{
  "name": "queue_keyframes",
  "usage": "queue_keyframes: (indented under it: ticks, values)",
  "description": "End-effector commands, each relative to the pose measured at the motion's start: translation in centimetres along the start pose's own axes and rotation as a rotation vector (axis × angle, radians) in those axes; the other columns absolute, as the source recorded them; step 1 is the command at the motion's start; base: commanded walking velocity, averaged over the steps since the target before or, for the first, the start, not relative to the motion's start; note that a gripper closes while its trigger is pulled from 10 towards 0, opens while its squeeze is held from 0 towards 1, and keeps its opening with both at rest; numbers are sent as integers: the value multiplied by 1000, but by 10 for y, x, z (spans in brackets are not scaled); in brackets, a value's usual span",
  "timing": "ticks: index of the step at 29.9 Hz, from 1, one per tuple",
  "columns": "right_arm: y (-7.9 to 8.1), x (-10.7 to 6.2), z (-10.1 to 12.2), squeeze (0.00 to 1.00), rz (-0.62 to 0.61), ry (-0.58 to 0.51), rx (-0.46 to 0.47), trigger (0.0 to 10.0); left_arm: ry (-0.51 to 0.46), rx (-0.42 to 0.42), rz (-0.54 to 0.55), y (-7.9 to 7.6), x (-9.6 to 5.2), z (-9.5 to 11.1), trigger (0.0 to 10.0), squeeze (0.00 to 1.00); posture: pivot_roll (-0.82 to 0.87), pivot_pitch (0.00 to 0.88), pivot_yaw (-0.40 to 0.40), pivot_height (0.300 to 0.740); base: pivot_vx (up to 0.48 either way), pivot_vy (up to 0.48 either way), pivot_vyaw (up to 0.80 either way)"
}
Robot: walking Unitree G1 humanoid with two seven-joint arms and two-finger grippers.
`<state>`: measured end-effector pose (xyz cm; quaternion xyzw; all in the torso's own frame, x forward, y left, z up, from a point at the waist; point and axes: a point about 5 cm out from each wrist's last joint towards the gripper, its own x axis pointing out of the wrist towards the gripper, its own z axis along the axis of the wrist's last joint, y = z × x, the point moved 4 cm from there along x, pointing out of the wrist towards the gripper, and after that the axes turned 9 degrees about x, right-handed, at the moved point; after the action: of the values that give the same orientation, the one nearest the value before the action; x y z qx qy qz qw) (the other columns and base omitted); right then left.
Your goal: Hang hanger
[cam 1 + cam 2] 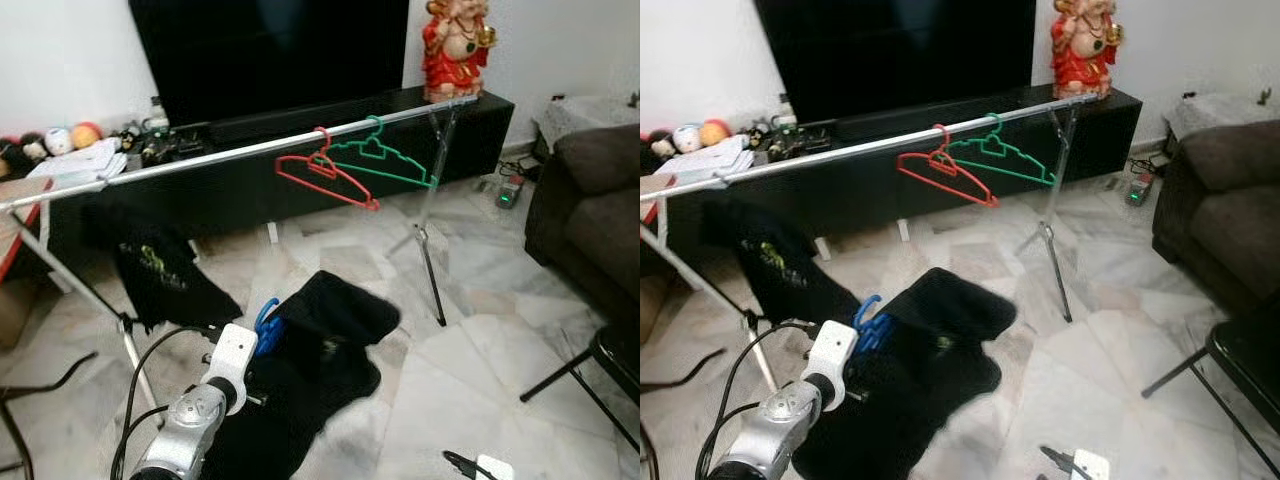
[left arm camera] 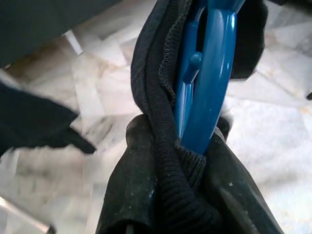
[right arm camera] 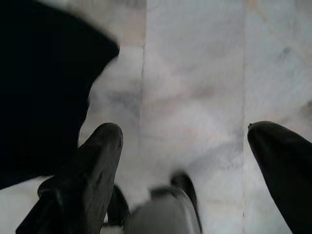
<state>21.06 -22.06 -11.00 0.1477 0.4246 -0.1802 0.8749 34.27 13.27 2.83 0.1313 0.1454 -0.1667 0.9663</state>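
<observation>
The left gripper (image 2: 195, 161) is clamped on a blue hanger (image 1: 266, 325) together with the collar of a black garment (image 1: 320, 370) — in the left wrist view the two black fingers (image 2: 131, 195) pinch the ribbed knit against the blue frame of the hanger, which rises straight out from between them. From the head camera, the silver left arm (image 1: 195, 415) reaches forward and low, with the hanger's blue hook poking up just past the wrist and the dark cloth draped from it, bunched in a heap over the marble floor (image 1: 480, 370). The hanger sits well below and in front of the long metal rail (image 1: 200, 160), which runs across the scene on tripod legs. On that rail a red hanger (image 1: 325, 172) and a green hanger (image 1: 385, 158) hang side by side, both empty, and another black garment (image 1: 160, 270) hangs from the rail farther to the left. The right gripper (image 3: 185, 146) is held well above the floor, its fingers spread wide apart with nothing between them — pale tile lies under it, with the edge of dark cloth to one side. A dark sofa (image 1: 590, 210) stands at the right, and a red figurine (image 1: 455, 50) sits on the low black cabinet (image 1: 300, 150) behind the rail.
</observation>
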Motion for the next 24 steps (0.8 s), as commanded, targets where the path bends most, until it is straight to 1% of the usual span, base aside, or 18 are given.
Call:
queue_keyframes:
  ticks: [1,6,7,8,10,11,13,17,20,21,23,24]
  values:
    - [-3,0,-1,0,-7,12,0,10000,-38,-4,11,3,3,12,10000,0,-52,30,101,740,480,0,0]
    - [3,1,2,0,0,11,-8,10000,-30,-21,21,5,3,11,10000,0,-52,30,102,740,480,0,0]
    - [8,1,2,0,9,13,-11,10000,-27,-28,23,5,3,10,10000,0,-52,30,103,740,480,0,0]
    - [8,1,2,0,9,13,-11,10000,-27,-28,23,5,3,10,10000,0,-52,30,103,740,480,0,0]
    - [15,1,2,0,19,14,-18,10000,-22,-43,28,5,4,10,10000,0,-52,32,103,740,480,0,0]
    - [15,1,2,0,19,14,-18,10000,-22,-43,28,5,4,10,10000,0,-52,32,103,740,480,0,0]
    - [12,-1,-9,0,22,24,-40,10000,-12,-63,44,6,5,9,10000,0,-52,33,100,740,480,0,519]
    - [5,-4,-24,0,18,41,-50,10000,-1,-114,70,7,6,7,10000,0,-62,32,84,740,480,0,747]
    - [2,-5,-29,0,19,49,-79,10000,17,-120,105,9,5,0,10000,0,-69,34,61,740,480,0,800]
    - [2,-5,-29,0,19,49,-79,10000,17,-120,105,9,5,0,10000,0,-69,34,61,740,480,0,800]
    - [-1,-6,-30,0,16,51,-83,10000,28,-118,139,10,4,-3,10000,0,-70,35,46,740,379,0,569]
    - [-2,-5,-28,0,17,53,-69,10000,34,-123,148,10,4,-4,10000,0,-70,35,38,740,240,0,0]
